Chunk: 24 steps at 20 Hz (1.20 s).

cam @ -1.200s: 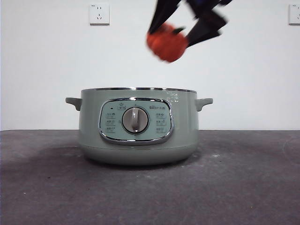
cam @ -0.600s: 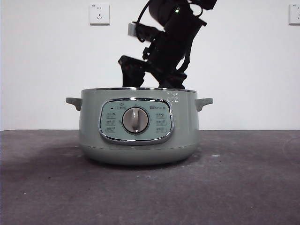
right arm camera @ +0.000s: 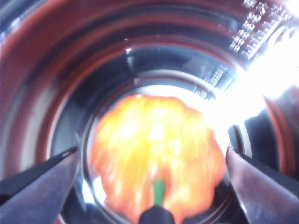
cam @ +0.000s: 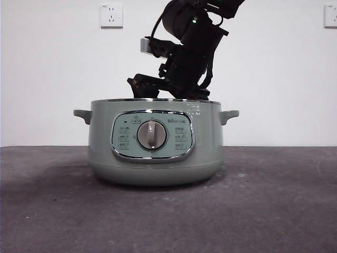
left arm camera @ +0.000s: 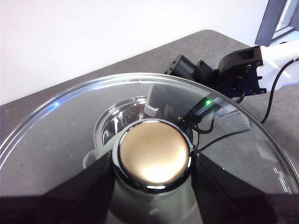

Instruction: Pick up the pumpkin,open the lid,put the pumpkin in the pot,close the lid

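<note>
The pale green pot stands uncovered at the middle of the table. A black arm reaches down into it from above, its tips hidden behind the rim. The right wrist view looks into the pot's shiny bowl. There the blurred orange pumpkin lies low, green stem toward the camera. My right gripper is open, with a jaw on each side of the pumpkin. My left gripper is shut on the knob of the glass lid, held high above the pot.
The right arm's black and white links show through and past the lid. Two wall sockets sit on the white wall behind. The dark grey table stretches out on both sides of the pot.
The right arm came down from above the pot with the pumpkin and now reaches inside it. The pumpkin has dropped out of sight in the front view.
</note>
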### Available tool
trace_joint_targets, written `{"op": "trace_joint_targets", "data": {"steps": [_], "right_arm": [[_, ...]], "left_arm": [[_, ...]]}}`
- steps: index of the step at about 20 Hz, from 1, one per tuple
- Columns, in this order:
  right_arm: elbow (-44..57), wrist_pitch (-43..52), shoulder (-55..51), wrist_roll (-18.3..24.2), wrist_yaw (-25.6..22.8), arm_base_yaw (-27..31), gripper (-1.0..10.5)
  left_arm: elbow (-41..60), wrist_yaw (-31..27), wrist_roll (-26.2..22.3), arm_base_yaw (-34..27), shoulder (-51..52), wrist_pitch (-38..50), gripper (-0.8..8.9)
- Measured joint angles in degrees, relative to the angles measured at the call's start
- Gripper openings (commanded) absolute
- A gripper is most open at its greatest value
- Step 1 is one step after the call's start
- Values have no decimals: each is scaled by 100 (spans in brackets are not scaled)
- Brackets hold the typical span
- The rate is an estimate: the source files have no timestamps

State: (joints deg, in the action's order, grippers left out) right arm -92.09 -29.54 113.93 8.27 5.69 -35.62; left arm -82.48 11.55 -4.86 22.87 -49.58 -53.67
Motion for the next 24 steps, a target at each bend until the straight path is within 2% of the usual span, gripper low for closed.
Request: {"op": "trace_joint_targets", "data": {"steps": [2,5,6,10,13,24], "right_arm": [[-37,-31,-212,-9,-31,0,599],[-68,-481,-1320,-20,-780,13,599],[-81,-636,-1744,-59,-898,42,599],[-90,-1231,-3491,-299,-909,81,598],[-92,-1596,-4343,-400,-872,74,598],[-92,-2483,-5460,-601,-870,74,598]], "left_arm": [[0,0,0,0,-50,-4,-9],[0,2,-4,0,-238,103,-9],[0,13,-26,0,-372,201,-9],[0,289,-72,2,-1226,778,-9],[0,385,-120,37,-1799,1257,-9],[0,455,-221,306,-3416,2444,-9]]}}
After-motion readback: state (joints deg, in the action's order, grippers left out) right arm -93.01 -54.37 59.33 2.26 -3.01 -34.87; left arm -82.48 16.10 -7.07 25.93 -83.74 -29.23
